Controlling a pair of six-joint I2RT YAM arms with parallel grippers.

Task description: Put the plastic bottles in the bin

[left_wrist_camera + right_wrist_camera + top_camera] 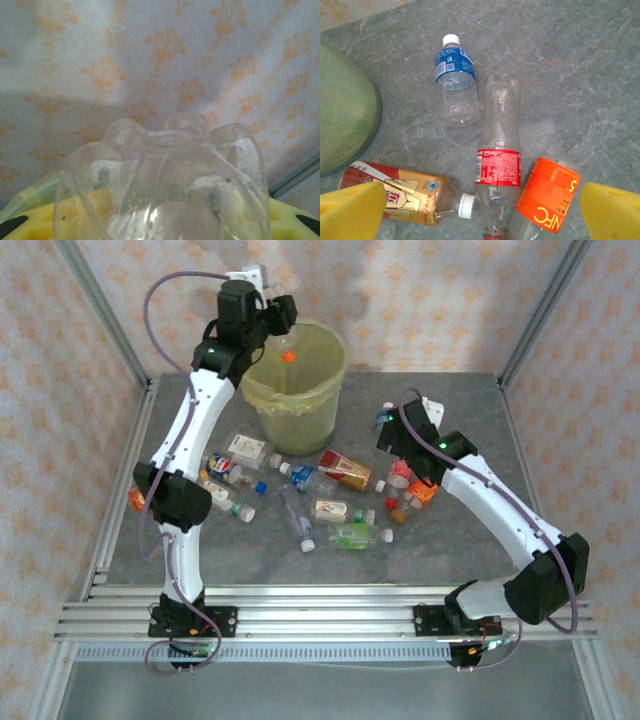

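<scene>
Plastic bottles [330, 510]: mostly lying flat on the table [470, 540], scattered between the bin [305, 415] and the arm bases, so plenty left to clear by the look of it. Left gripper [160, 226] up over the bin mouth, yellow pads [37, 226] pinching one clear bottle [165, 185] by its body; brought there, presumably, for a straight drop into the yellowish liner. Hangs orange cap [288, 356] down in the top view, petalled base toward the wrist camera. Right gripper [481, 215] well above the cluster just right of the bin, fingers [612, 210] spread wide, gripping nothing; looks lined up for a next pick, with the red-labelled bottle [498, 167] and the orange-labelled bottle [547, 195] lying side by side, touching or nearly so, on the table under the gap. Blue-labelled bottle [454, 80] further out, tan-labelled bottle [402, 197] partly behind the other finger. Hard to make out: neck and label of the held bottle in the wrist view, whether its cap sits above or below the rim, anything inside the bin through the bag. Cut off at the frame edge: lower ends of the red-labelled and orange-labelled bottles. Partly covered from above: bottles under the right wrist, plus a small orange object [135, 499] behind the left arm's elbow, bottle or not unclear. Slice of bin wall cropped at the left edge of the right wrist view. Exact count of what remains not possible.
</scene>
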